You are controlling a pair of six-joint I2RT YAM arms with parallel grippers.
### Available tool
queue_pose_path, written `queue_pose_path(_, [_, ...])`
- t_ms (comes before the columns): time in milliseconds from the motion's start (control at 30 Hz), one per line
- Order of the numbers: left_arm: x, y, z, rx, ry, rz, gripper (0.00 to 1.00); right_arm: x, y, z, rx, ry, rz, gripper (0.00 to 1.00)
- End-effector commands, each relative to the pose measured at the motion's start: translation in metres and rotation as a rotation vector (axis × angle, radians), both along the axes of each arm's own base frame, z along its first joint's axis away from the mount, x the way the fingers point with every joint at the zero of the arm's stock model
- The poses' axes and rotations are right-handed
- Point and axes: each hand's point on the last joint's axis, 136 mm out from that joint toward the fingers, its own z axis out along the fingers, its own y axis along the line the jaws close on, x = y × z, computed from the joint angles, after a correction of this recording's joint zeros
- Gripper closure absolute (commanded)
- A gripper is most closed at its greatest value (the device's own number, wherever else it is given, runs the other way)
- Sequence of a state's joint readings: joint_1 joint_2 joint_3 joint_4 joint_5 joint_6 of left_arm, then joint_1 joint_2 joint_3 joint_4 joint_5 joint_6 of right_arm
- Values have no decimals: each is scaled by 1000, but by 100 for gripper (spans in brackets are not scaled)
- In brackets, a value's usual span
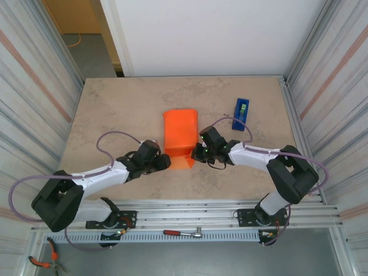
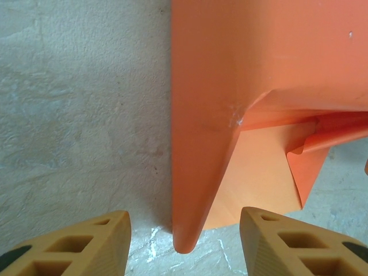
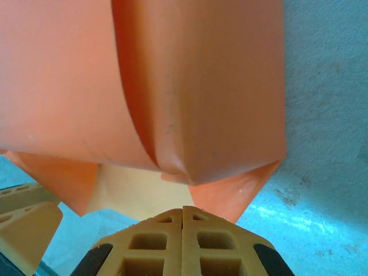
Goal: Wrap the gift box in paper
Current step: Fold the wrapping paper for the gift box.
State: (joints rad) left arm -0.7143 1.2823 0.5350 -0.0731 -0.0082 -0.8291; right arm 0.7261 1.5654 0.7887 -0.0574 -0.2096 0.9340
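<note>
– how do the two arms lie?
– both reach low and inward from their bases. the left arm [image 1: 98, 175] goes forward and to the right, and the right arm [image 1: 259, 155] goes to the left. the wrists almost face each other.
– and the left gripper [image 2: 184, 221]?
– its yellow fingers [image 2: 98, 238] stand wide apart.
– the right gripper [image 3: 183, 210]?
– its fingers [image 3: 215, 244] are pressed together along their inner faces, with no gap between them.

One orange paper [image 1: 180, 131], one tape dispenser [image 1: 241, 113], one ratchet [image 1: 183, 233] — two hands: left hand [image 1: 167, 163], right hand [image 1: 196, 153]

No legible text (labels or numbers)
</note>
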Motion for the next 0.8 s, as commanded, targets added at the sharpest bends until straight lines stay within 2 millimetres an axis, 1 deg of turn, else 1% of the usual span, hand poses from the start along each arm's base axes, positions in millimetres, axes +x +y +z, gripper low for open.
queue_pose_path(0, [8, -8, 7, 22, -35, -27, 47, -2, 1, -10, -6, 12, 3, 100])
queue_pose_path(200, [8, -19, 2, 56, -34, -49, 51, -1, 2, -19, -16, 23, 6, 100])
queue_pose_path(300, [7, -21, 0, 82, -31, -44, 53, -3, 1, -26, -22, 35, 9, 100])
queue_pose_path(400, [4, -17, -4, 112, -19, -24, 55, -5, 1, -32, -23, 48, 13, 100])
queue_pose_path(600, [1, -1, -9, 176, -13, 33, 56, -9, -2, -44, -35, 71, 17, 100])
queue_pose_path(700, [3, 0, -9, 194, -17, 34, 57, -10, -4, -48, -37, 81, 14, 100])
queue_pose_path(767, [3, 0, -9, 199, -18, 30, 60, -11, -5, -50, -39, 85, 12, 100])
